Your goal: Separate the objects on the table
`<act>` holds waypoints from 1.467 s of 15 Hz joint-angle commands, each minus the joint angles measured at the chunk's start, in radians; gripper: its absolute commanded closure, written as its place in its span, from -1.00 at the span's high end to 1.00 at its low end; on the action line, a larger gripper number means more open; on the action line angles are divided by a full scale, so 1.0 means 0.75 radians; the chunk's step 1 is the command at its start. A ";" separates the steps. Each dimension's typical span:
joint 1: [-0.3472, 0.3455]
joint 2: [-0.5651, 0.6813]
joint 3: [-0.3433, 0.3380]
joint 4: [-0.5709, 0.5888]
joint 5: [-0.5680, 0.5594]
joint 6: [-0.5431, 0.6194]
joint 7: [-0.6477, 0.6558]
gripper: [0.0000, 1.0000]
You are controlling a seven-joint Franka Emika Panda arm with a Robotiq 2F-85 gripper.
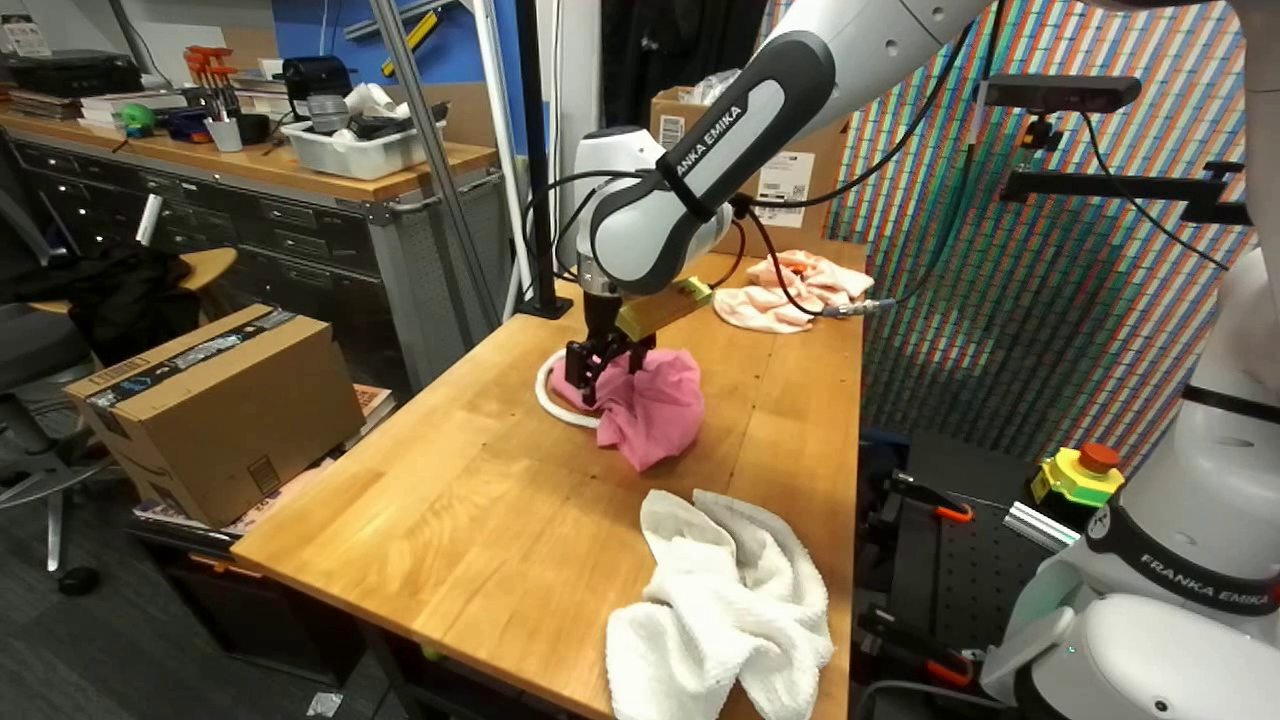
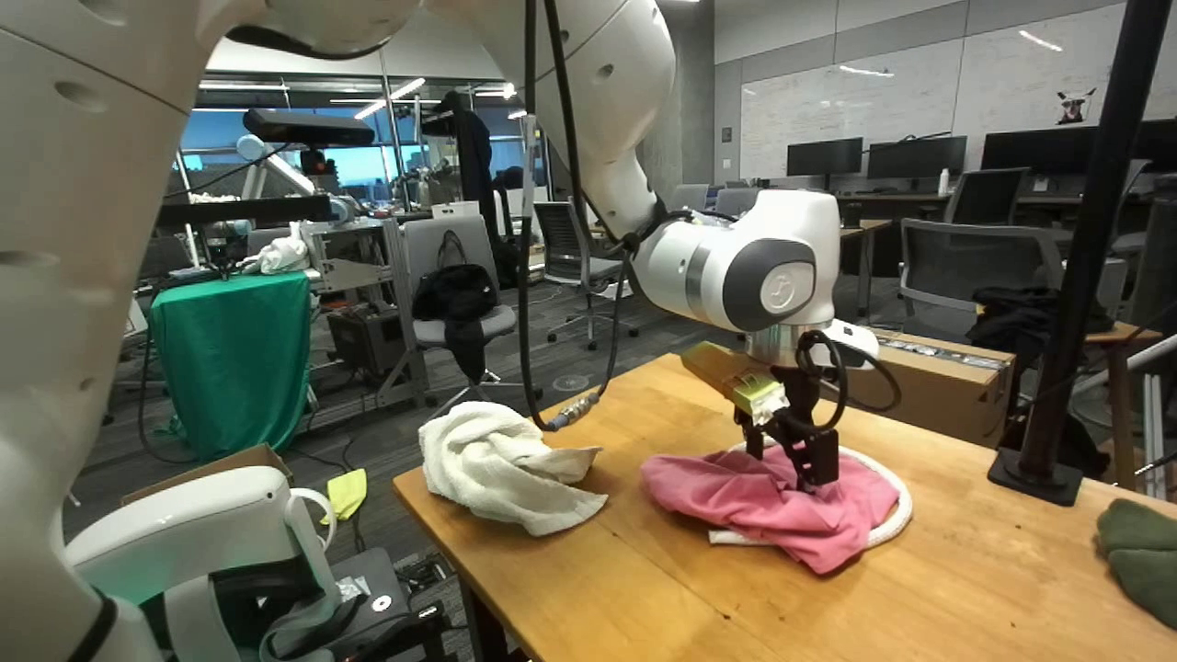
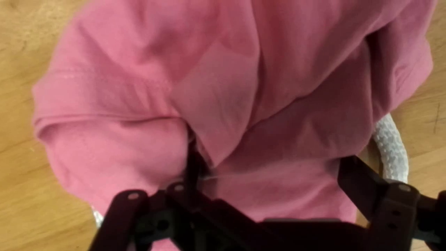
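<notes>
A crumpled pink cloth point(image 1: 655, 410) lies on the wooden table point(image 1: 480, 520); it also shows in an exterior view point(image 2: 782, 510) and fills most of the wrist view point(image 3: 223, 87). A white rope point(image 1: 545, 395) curves around and partly under it, also seen in an exterior view point(image 2: 903, 506) and the wrist view point(image 3: 393, 150). My gripper point(image 1: 612, 382) points down at the pink cloth, fingers spread apart with cloth between them point(image 3: 271, 167). One finger sits in a fold. A white towel point(image 1: 720, 600) lies at one table end. A pale peach cloth point(image 1: 800, 285) lies at the opposite end.
A dark green cloth point(image 2: 1140, 552) lies at the table's edge. A black post point(image 2: 1094, 248) stands on the table near the pink cloth. A cable connector point(image 1: 860, 308) hangs from the arm. A cardboard box point(image 1: 230, 400) stands beside the table.
</notes>
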 commanded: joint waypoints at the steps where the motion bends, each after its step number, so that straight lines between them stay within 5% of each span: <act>1: -0.004 0.029 0.018 0.039 0.024 -0.042 -0.038 1.00; 2: -0.004 0.031 0.018 0.039 0.021 -0.044 -0.040 0.86; 3: -0.004 0.032 0.018 0.042 0.020 -0.050 -0.042 0.49; 12: 0.005 -0.013 0.006 0.060 0.000 -0.059 -0.032 -0.81; 22: 0.014 -0.066 -0.002 0.070 -0.020 -0.032 -0.024 -0.82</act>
